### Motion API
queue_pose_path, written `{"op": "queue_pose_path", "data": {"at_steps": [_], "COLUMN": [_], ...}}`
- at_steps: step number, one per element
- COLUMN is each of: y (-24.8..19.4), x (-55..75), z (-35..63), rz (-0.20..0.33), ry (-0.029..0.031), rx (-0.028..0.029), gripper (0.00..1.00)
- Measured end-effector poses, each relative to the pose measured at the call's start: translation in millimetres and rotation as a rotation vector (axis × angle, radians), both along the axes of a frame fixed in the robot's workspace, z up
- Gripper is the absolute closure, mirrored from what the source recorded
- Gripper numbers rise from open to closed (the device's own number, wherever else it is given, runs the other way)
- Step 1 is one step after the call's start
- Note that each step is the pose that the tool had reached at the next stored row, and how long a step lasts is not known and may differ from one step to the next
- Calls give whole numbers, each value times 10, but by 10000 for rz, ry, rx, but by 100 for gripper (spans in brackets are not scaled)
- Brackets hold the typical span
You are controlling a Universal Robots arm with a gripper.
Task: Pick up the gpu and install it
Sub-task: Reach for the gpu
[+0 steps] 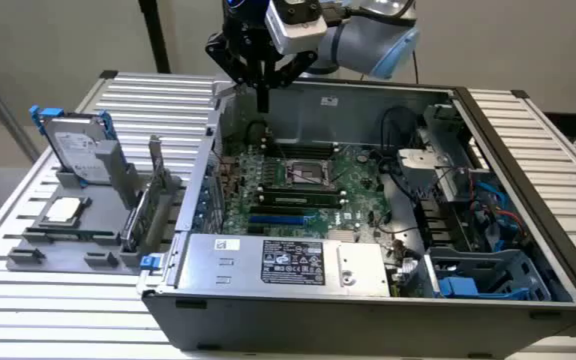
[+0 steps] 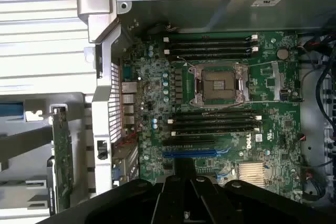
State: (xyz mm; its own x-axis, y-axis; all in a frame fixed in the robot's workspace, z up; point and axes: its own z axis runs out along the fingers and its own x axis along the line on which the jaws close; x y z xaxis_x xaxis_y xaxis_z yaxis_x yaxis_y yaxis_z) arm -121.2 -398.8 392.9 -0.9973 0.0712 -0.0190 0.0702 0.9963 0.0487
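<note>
The gpu (image 1: pixel 146 206) stands on its edge in a grey holder (image 1: pixel 63 244) on the table, to the exterior view's left of the open computer case. It is a thin green board with a metal bracket, and its green edge (image 2: pixel 63 156) is seen from above in the wrist view. My gripper (image 1: pixel 263 96) hangs above the far left corner of the case, over the motherboard (image 1: pixel 303 187), well apart from the gpu. Its fingers (image 2: pixel 184 174) are shut together with nothing between them. A blue slot (image 2: pixel 189 153) lies on the motherboard near the fingertips.
A silver hard drive (image 1: pixel 76 150) with a blue frame stands upright in the holder, and a small square chip (image 1: pixel 65 210) lies flat in it. The case holds a power supply (image 1: pixel 283 262), cables and blue drive bays (image 1: pixel 488 277). The perforated case wall (image 2: pixel 113 103) separates holder and board.
</note>
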Motion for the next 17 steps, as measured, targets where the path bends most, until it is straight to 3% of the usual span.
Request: {"op": "queue_pose_path", "data": {"at_steps": [14, 17], "y": [-3, -65], "x": [-3, -77], "z": [2, 0], "rz": [0, -1], "ry": [2, -10], "rx": [-2, 1], "gripper": [100, 100]}}
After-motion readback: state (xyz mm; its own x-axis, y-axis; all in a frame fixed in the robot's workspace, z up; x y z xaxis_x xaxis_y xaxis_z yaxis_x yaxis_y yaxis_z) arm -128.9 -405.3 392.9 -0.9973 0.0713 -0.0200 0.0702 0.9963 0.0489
